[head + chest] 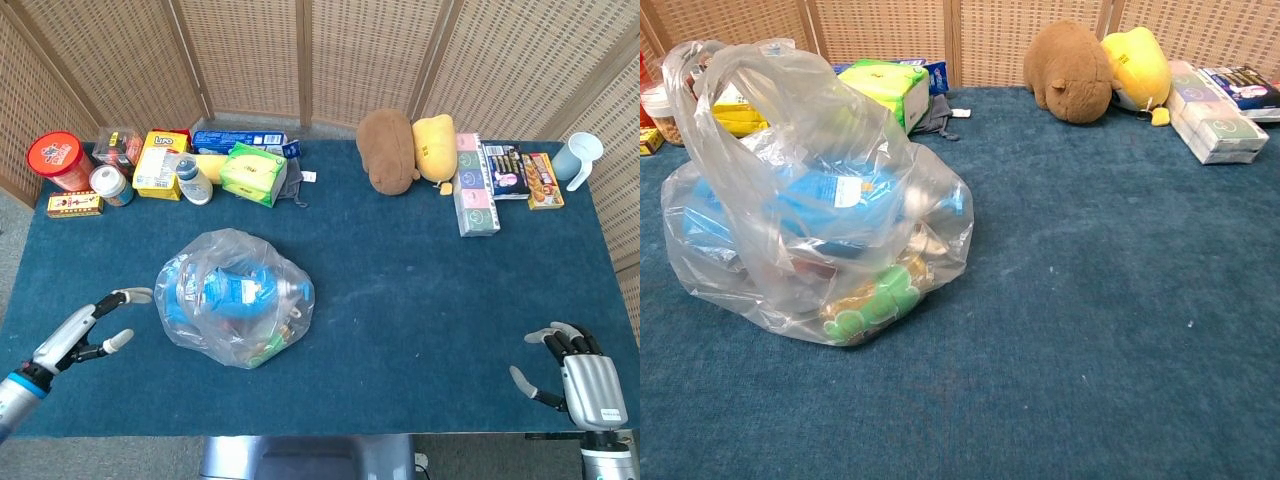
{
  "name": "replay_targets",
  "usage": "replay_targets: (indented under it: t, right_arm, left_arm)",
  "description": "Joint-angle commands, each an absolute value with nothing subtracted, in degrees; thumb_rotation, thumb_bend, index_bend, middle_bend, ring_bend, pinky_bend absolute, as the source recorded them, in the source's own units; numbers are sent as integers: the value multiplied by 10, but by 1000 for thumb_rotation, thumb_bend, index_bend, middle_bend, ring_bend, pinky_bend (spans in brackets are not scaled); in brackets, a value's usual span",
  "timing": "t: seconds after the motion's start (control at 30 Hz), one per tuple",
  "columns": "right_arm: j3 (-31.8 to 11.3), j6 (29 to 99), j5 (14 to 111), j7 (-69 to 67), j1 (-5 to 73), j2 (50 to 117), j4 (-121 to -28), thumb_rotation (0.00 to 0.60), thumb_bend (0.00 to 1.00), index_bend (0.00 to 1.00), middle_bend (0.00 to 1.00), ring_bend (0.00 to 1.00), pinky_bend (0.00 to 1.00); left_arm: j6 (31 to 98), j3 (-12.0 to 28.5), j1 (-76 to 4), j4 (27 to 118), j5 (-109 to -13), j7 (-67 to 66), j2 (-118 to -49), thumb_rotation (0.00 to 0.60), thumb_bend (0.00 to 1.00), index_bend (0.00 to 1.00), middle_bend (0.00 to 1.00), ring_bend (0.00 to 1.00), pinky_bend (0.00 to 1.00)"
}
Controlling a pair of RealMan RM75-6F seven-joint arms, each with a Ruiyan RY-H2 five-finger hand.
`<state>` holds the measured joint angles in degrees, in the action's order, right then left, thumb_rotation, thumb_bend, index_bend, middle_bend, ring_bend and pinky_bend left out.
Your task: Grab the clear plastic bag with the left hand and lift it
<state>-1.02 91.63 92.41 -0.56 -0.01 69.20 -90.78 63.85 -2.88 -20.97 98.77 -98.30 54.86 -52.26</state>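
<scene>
The clear plastic bag sits on the blue table left of centre, stuffed with blue packets and a green item. In the chest view the bag fills the left side, its handle loops standing up at the top. My left hand is open, fingers spread and reaching toward the bag's left side, a short gap away from it. Over the table's front right corner, my right hand is open and holds nothing. Neither hand shows in the chest view.
Snack boxes, a red can, a jar and a green tissue pack line the back left. A brown plush and a yellow plush lie at the back centre, with boxes and a cup at the back right.
</scene>
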Motion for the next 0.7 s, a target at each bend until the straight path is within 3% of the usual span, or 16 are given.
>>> replay_targets:
  t: [0.03, 0.7]
  right_arm:
    - [-11, 917, 923, -4, -1, 692, -909, 119, 329, 380, 393, 252, 183]
    - [-13, 929, 915, -7, -13, 688, -906, 117, 328, 380, 393, 252, 182]
  left_arm:
    - [614, -24, -247, 977, -995, 606, -531, 65, 218, 203, 172, 110, 144]
    - [530, -21, -376, 936, -1002, 769, -596, 62, 219, 204, 172, 110, 153]
